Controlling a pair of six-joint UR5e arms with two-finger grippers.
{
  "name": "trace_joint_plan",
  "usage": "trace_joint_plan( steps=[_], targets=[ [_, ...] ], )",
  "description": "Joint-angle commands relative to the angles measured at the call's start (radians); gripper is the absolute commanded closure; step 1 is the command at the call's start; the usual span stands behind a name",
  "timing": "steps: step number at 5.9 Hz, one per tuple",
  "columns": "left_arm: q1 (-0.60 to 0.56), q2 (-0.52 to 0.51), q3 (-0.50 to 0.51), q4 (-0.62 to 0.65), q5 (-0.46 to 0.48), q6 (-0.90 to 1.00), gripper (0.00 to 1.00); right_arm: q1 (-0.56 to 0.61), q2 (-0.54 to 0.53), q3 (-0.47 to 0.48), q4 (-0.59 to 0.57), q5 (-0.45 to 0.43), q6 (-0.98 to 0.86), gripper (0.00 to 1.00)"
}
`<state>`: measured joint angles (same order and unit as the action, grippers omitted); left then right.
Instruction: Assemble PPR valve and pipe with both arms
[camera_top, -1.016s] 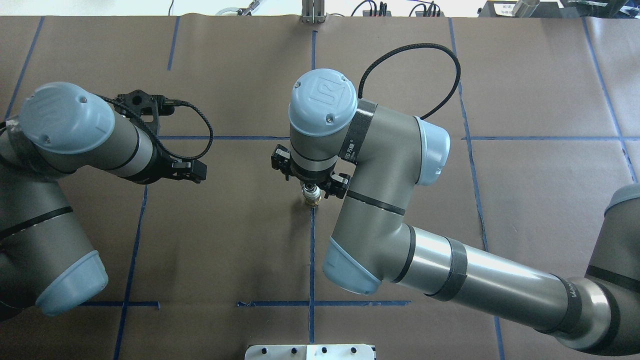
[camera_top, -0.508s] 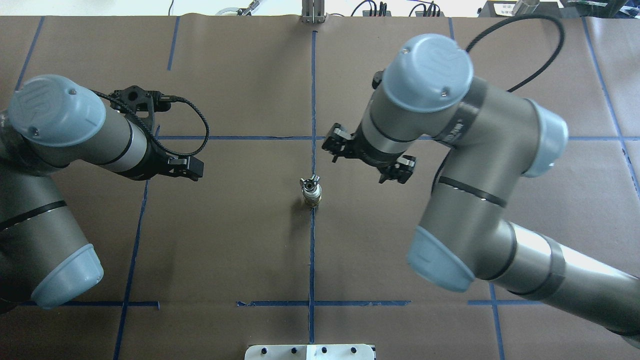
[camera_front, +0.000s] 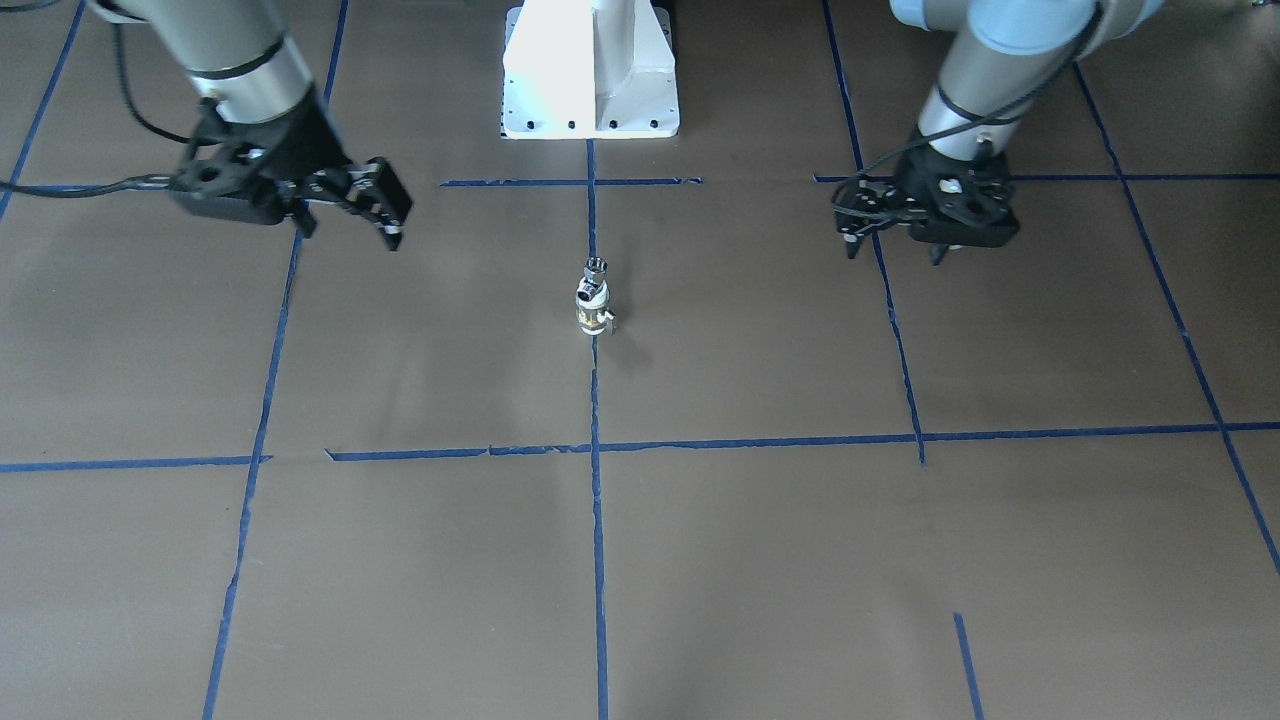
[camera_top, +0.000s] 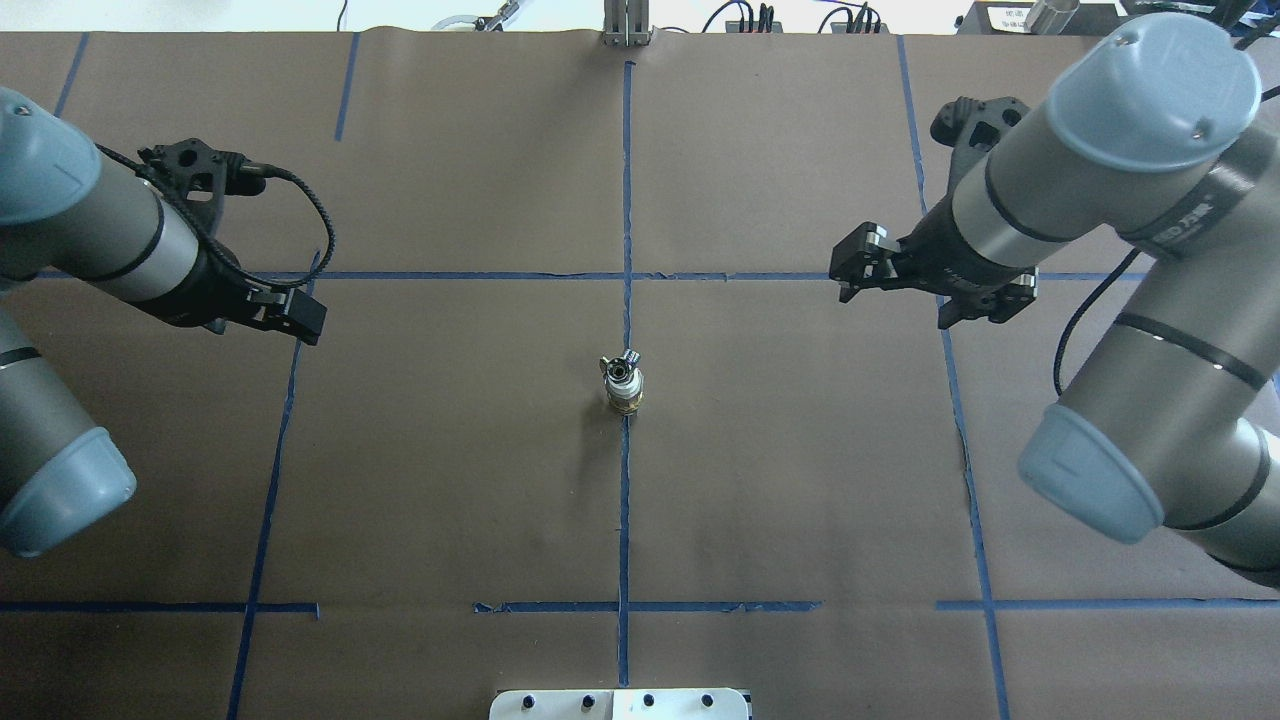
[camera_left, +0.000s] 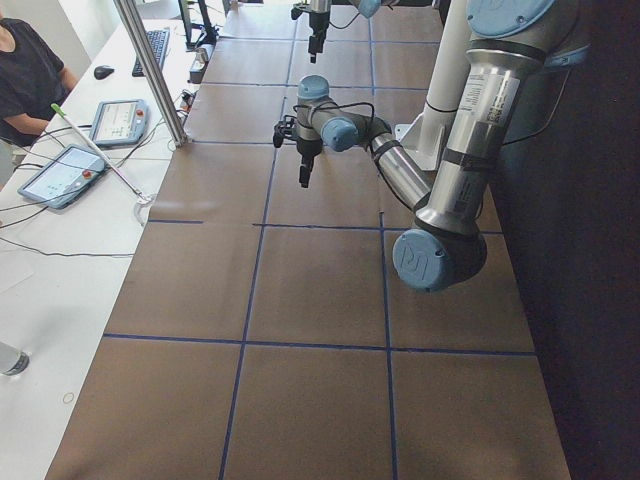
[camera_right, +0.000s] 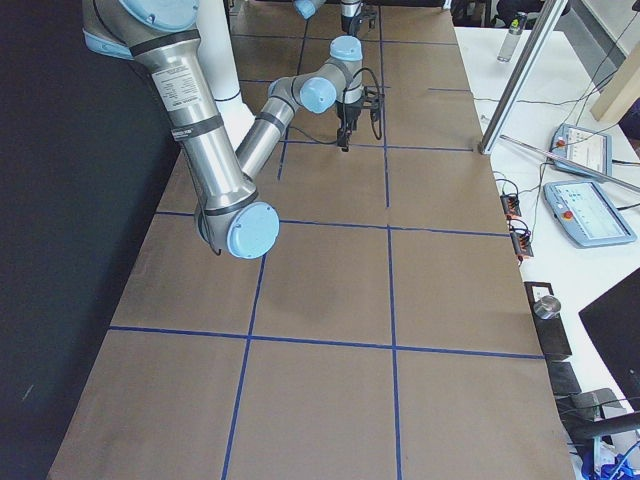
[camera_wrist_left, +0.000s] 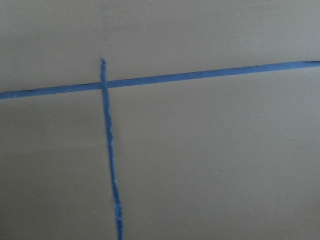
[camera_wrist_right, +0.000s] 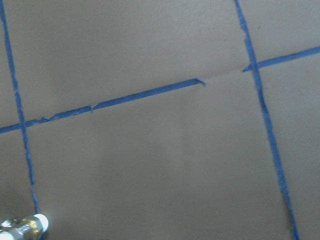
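The PPR valve (camera_top: 624, 394) stands upright on the middle of the table, on the central blue tape line. The chrome pipe (camera_top: 620, 364) sits on top of it. They also show in the front view, the valve (camera_front: 592, 312) below the pipe (camera_front: 595, 270). A white end of the valve shows in the corner of the right wrist view (camera_wrist_right: 40, 220). My right gripper (camera_top: 925, 288) is open and empty, well to the right of them. My left gripper (camera_top: 282, 310) is open and empty, far to the left; it also shows in the front view (camera_front: 895, 245).
Brown paper with blue tape lines (camera_top: 625, 200) covers the table. The white robot pedestal (camera_front: 592, 70) stands at the table's near edge. A metal post (camera_top: 626, 25), cables and operator tablets (camera_left: 60, 175) lie beyond the far edge.
My right gripper has let go of the stacked parts, risen and swung away to the right, leaving them standing. My left arm has drawn back to the left.
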<state>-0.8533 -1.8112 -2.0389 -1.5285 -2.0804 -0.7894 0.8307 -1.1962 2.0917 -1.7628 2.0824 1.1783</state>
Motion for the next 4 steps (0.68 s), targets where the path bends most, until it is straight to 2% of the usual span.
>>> trace_joint_plan(
  steps=[1, 2, 3, 4],
  targets=[
    [-0.157, 0.096, 0.002, 0.002, -0.120, 0.254, 0.00, 0.158, -0.130, -0.012, -0.001, 0.109, -0.290, 0.00],
    [-0.241, 0.133, 0.003, 0.014, -0.156, 0.382, 0.00, 0.256, -0.196, -0.048, -0.001, 0.143, -0.468, 0.00],
    [-0.307, 0.179, 0.005, 0.016, -0.202, 0.473, 0.00, 0.360, -0.248, -0.096, -0.001, 0.213, -0.656, 0.00],
    [-0.381, 0.250, 0.008, 0.016, -0.237, 0.606, 0.00, 0.460, -0.281, -0.163, -0.001, 0.237, -0.850, 0.00]
  ],
)
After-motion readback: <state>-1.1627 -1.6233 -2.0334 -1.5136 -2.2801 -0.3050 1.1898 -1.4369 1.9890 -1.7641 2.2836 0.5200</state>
